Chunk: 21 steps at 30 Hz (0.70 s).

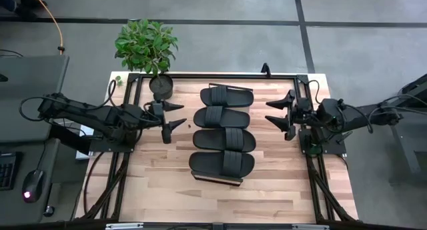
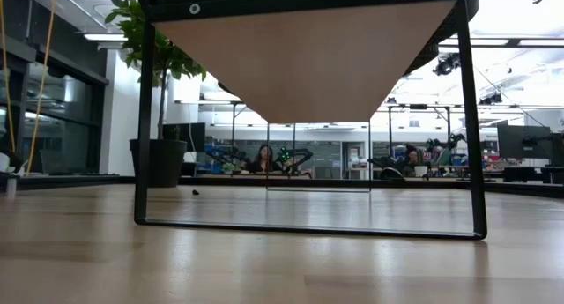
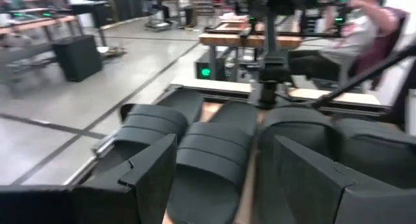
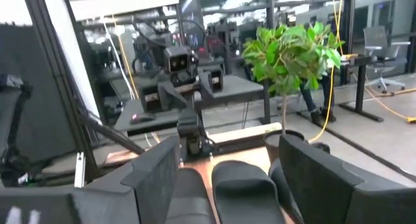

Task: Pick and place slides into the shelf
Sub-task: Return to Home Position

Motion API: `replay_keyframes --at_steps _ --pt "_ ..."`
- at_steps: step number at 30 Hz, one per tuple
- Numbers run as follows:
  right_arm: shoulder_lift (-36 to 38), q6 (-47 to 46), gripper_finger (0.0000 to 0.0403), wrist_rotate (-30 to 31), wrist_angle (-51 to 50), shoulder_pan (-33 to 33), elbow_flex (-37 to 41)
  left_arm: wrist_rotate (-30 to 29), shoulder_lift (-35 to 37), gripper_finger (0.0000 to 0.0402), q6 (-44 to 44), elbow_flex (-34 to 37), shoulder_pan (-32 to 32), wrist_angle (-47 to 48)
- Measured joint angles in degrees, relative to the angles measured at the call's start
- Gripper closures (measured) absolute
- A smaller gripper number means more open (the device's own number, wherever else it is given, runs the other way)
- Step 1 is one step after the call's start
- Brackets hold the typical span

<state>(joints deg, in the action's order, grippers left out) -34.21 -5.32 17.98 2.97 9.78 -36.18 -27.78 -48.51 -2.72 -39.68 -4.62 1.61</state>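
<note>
Four black slides (image 1: 225, 139) lay side by side on the shelf (image 2: 308, 66), which ran from near to far down the middle of the wooden table (image 1: 167, 197). Each sandal was set crosswise on the plank with its ribbed strap up. Each one touched or slightly overlapped the next, filling the row from end to end.

The left gripper (image 1: 181, 115) hovered to the left of the row, level with the two far sandals. It was close to them but clear of them, its jaws released and holding nothing. The right gripper (image 1: 268, 111) faced it from the right side at about the same spot along the shelf. Its jaws were also spread wide and empty, and it touched no sandal. Both arms reached in from their mounts at the table's left and right edges.

From the left wrist, the straps of the sandals filled the space beyond the two dark fingers (image 3: 153, 178), with the right arm's base across the row. A person (image 3: 367, 23) sat in the room beyond. The right wrist looked back over the row toward the left arm.

A potted plant (image 1: 147, 47) stood at the far left corner of the table, just beyond the left gripper. At table height, the shelf's dark frame legs rested on the wood and the underside of its plank showed overhead.
</note>
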Motion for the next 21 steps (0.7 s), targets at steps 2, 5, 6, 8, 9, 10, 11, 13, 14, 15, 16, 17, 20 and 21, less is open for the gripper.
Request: replay_keyframes --at_steps 2,5,6,8,9,10,11,13,14,15,16,17,20,21 --pt "0.55 0.01 0.0148 0.29 2.44 0.00 1.70 -2.08 -0.35 0.0163 0.00 0.00 0.02 0.00" --pt "1.50 0.03 0.0148 -0.07 6.19 0.00 4.29 -3.36 -0.42 0.0163 0.02 0.00 0.04 0.08" --pt "1.88 0.26 0.0148 -0.75 7.28 0.00 5.22 -3.34 -0.42 0.0163 -0.05 0.00 0.03 0.18" --pt "2.72 1.65 0.0148 -1.97 9.15 0.00 6.95 -2.72 -0.39 0.0163 -0.32 0.43 0.00 -0.01" --pt "3.28 2.64 0.0148 -2.02 9.64 0.00 7.40 -2.05 -0.34 0.0163 -0.31 1.23 -0.02 -1.22" --pt "3.99 3.12 0.0148 -2.09 9.90 0.02 7.75 -1.25 -0.17 0.0163 -0.10 2.39 -0.02 -2.48" --pt "4.75 3.71 0.0148 -2.11 10.44 0.02 8.33 -0.53 0.14 0.0163 0.59 3.77 0.00 -3.73" --pt "5.63 4.28 0.0148 -2.28 13.08 0.02 10.10 -0.34 0.72 0.0163 2.07 6.21 0.12 -6.70" --pt "6.08 5.17 0.0148 -2.68 14.56 0.00 11.08 -0.64 1.26 0.0163 2.59 7.56 0.19 -8.52" --pt "6.54 6.30 0.0148 -2.91 15.46 0.00 11.97 -1.35 1.85 0.0163 3.17 8.95 0.22 -10.43" --pt "7.13 7.03 0.0148 -3.02 15.78 0.00 12.70 -2.04 2.40 0.0163 3.86 10.20 0.22 -12.38" --pt "7.82 7.61 0.0148 -3.04 16.21 0.00 13.44 -2.32 3.02 0.0163 4.55 11.43 0.20 -14.31" --pt "9.84 6.79 0.0148 -3.43 18.82 0.02 15.90 -1.49 5.74 0.0163 4.93 14.85 0.11 -17.70" --pt "10.37 6.32 0.0148 -4.35 19.35 0.02 16.78 -0.40 6.70 0.0163 4.22 15.84 0.11 -18.04"
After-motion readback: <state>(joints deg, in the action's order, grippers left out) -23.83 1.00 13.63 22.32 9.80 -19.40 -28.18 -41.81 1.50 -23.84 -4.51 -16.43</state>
